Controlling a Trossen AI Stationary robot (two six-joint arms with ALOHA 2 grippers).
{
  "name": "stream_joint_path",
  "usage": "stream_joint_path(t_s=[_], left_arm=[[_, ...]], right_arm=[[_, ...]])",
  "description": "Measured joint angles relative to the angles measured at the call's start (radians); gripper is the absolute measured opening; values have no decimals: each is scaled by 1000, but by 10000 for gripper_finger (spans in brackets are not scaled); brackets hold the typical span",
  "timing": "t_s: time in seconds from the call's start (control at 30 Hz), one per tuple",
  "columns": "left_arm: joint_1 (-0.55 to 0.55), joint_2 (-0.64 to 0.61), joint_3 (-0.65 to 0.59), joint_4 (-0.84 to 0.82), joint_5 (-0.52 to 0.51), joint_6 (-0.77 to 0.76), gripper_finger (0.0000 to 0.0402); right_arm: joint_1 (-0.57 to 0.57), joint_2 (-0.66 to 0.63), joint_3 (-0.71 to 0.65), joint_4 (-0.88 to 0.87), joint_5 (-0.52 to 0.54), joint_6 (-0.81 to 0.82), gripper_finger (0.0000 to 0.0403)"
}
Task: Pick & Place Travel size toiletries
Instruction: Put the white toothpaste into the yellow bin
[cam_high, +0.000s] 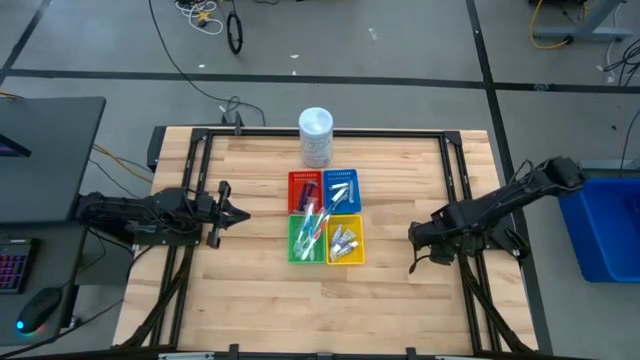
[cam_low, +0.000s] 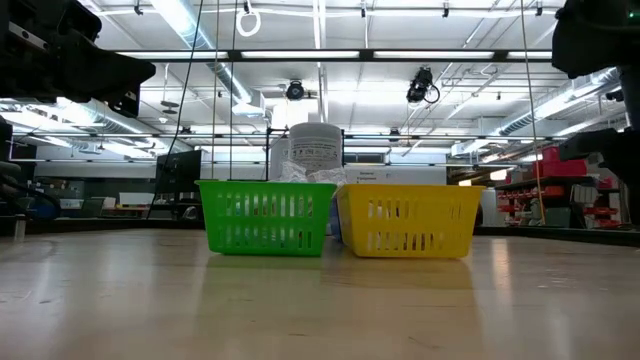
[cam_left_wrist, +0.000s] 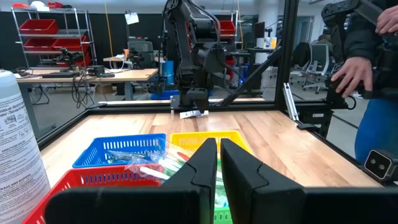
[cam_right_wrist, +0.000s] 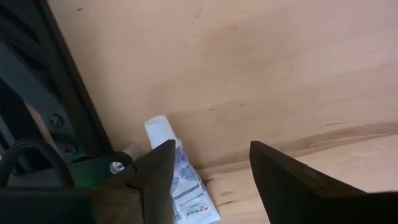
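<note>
Right gripper (cam_right_wrist: 208, 180): fingers apart, low over the wooden table (cam_high: 400, 300) at its right side; a small white squeeze tube (cam_right_wrist: 183, 186) with unreadable print lies below them, touching neither finger.
Left gripper (cam_left_wrist: 217, 163): fingers together, holding nothing, at the table's left.
Tub (cam_high: 316, 135): one, white, tall, beyond the trays; printed label too small to read.
Trays: four touching, red (cam_high: 303, 190), blue (cam_high: 341, 189), green (cam_high: 305, 240), yellow (cam_high: 346, 240), holding toiletries (cam_high: 341, 193).
</note>
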Motion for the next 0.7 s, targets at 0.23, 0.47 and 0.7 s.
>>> stream_joint_path(t_s=[0.23,0.47,0.7], left_arm=[[0,0,0,0,0,0,27],[0,0,0,0,0,0,28],[0,0,0,0,0,0,27]], right_arm=[[-41,0,-28,36,-2,15,220],[-124,1,-39,41,14,43,206],[-184,1,40,28,78,149,186]])
